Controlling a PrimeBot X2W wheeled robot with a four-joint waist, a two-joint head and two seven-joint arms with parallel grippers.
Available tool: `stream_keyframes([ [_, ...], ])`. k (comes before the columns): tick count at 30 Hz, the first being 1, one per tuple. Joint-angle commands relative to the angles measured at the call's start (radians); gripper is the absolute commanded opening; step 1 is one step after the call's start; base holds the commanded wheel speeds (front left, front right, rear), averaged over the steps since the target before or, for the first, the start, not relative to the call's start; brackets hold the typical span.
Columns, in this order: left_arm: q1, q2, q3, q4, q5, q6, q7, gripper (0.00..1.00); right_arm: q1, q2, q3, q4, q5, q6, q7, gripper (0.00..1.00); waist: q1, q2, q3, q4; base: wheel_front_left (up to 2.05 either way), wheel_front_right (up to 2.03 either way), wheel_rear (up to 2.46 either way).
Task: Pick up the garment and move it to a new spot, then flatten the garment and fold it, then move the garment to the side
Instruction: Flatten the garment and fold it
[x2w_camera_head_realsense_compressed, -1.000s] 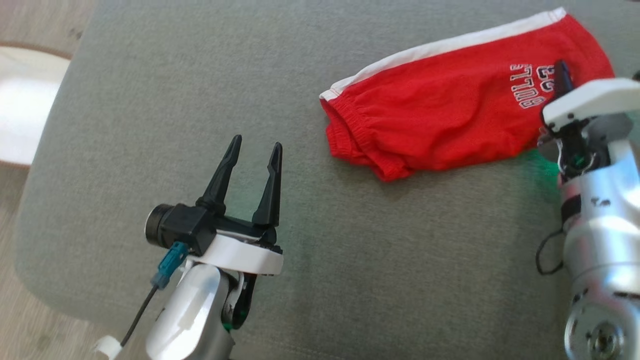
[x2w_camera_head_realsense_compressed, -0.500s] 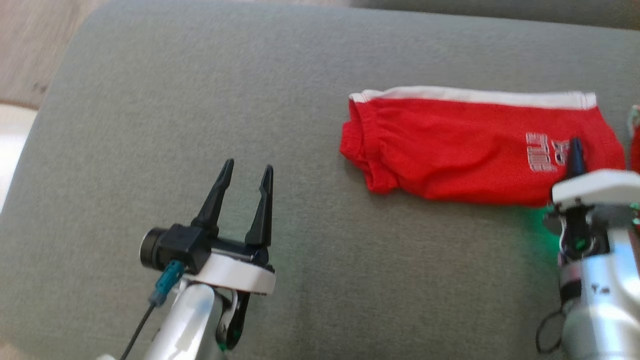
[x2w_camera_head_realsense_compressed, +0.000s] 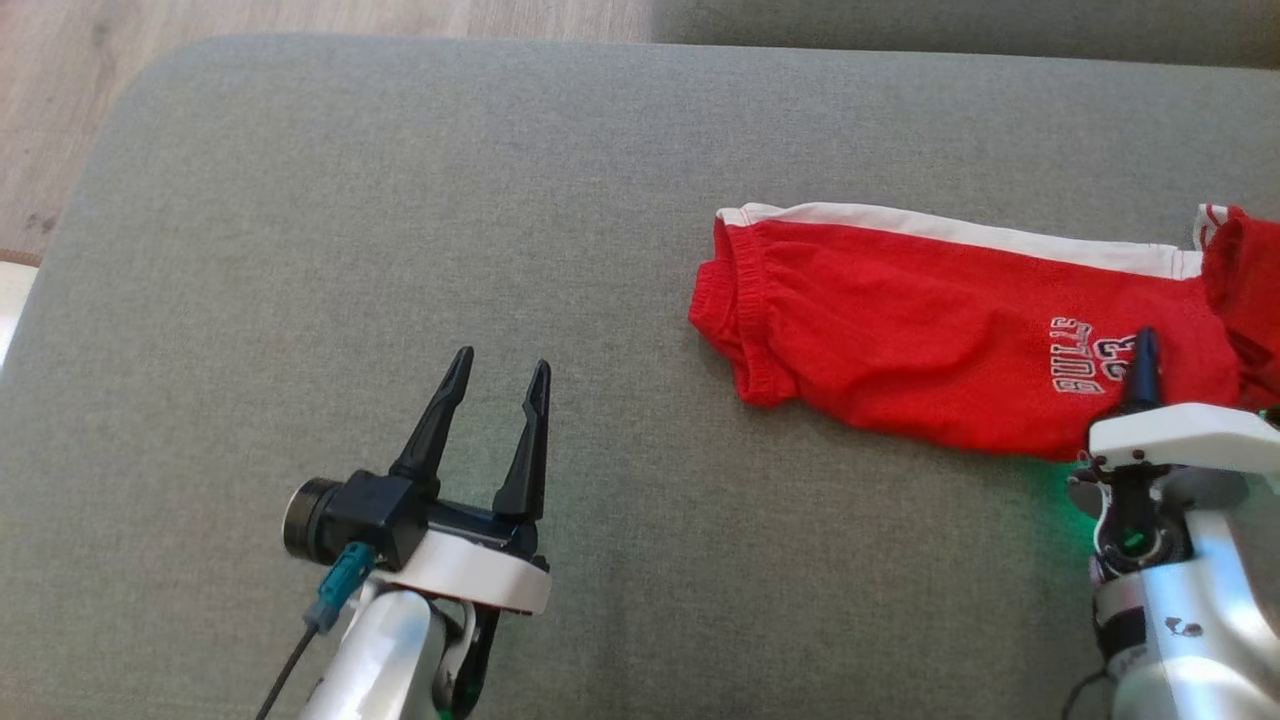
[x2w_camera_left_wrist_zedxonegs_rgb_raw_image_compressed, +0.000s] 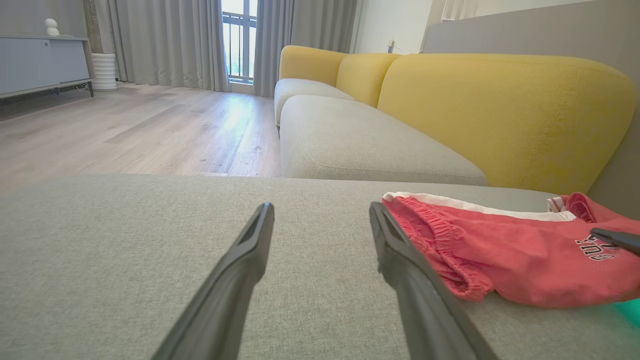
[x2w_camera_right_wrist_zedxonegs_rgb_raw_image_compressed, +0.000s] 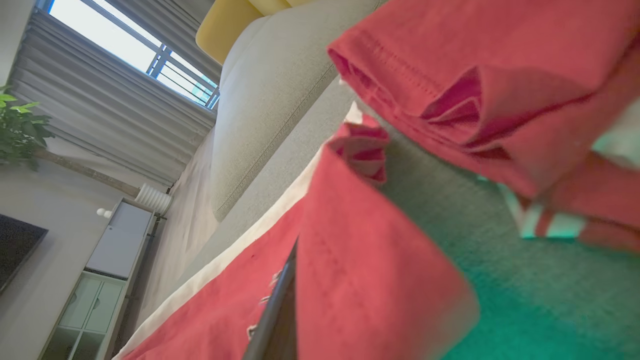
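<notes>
Our right gripper is pinched together on the red Bulls shorts, which lie lengthwise on the right of the grey sofa cushion, elastic waistband toward the middle. Our left gripper hovers well apart from them, fingers spread, holding nothing.

Obscured and cropped items
Another red garment runs off the head view's right edge; the right tool covers part of the shorts' lettering; in the right wrist view, blurred red cloth hides most of that tool's fingers.
</notes>
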Motion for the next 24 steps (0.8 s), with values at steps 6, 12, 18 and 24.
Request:
stream_keyframes([
  [6, -0.014, 0.008, 0.026, -0.014, 0.003, -0.005, -0.005, 1.0, -0.074, 0.008, 0.104, -0.013, 0.019, 0.007, -0.041, 0.0, 0.0001, 0.0, -0.021, 0.022, 0.0, 0.0, 0.0],
  [12, -0.009, 0.008, 0.02, -0.006, -0.004, -0.002, -0.005, 1.0, -0.104, 0.008, 0.215, -0.044, 0.083, 0.007, -0.057, 0.0, 0.0001, 0.0, -0.036, 0.049, 0.0, 0.0, 0.0],
  [18, -0.002, 0.008, 0.015, 0.004, -0.008, -0.002, -0.005, 1.0, -0.123, 0.008, 0.314, -0.044, 0.121, 0.007, -0.069, 0.0, 0.0001, 0.0, -0.046, 0.073, 0.0, 0.0, 0.0],
  [24, 0.005, 0.008, 0.007, 0.018, -0.012, 0.0, -0.005, 1.0, -0.126, 0.008, 0.412, -0.055, 0.18, 0.007, -0.096, 0.0, 0.0001, 0.0, -0.059, 0.107, 0.0, 0.0, 0.0],
])
